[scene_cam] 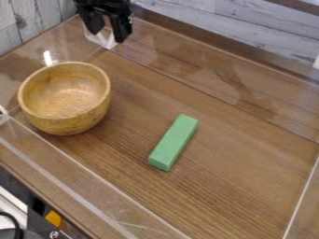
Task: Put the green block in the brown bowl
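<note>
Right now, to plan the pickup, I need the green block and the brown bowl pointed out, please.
Green block [173, 143]: camera view; point on the middle of its upper face.
Brown bowl [65, 129]: camera view; point on the near part of its rim.

Soft, even light; slight blur

The block [173, 143] lay flat on the table [233, 178], apart from the bowl [65, 99]. The open gripper [104, 28] was positioned above the far side.
</note>
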`<state>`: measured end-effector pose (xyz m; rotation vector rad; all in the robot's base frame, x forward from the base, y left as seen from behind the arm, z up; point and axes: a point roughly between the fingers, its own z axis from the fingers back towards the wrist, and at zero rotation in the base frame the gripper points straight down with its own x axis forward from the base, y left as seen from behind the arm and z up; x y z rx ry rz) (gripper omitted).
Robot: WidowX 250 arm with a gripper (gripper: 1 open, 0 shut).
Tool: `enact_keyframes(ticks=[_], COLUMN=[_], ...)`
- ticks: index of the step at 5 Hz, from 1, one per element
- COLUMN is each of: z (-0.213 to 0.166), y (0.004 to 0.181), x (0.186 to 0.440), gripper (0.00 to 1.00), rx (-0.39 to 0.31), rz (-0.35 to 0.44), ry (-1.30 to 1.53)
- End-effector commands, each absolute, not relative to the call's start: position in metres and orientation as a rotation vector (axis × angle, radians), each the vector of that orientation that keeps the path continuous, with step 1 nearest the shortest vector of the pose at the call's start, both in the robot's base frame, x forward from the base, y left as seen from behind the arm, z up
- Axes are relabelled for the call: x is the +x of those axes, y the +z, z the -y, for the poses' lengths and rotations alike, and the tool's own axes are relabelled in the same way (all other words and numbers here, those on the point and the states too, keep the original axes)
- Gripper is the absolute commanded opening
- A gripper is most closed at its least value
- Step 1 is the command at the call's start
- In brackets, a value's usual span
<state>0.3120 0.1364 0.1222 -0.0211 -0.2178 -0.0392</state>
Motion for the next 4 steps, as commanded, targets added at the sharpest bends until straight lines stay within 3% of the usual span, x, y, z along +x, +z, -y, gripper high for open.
enact_keyframes(ticks=[1,4], z=[-0.134,-0.147], y=[0.143,0.136], x=[0.315,0.306], gripper=[1.00,1.00], rx=[0.012,0.009], rz=[0.274,0.256], ry=[-0.076,-0.009])
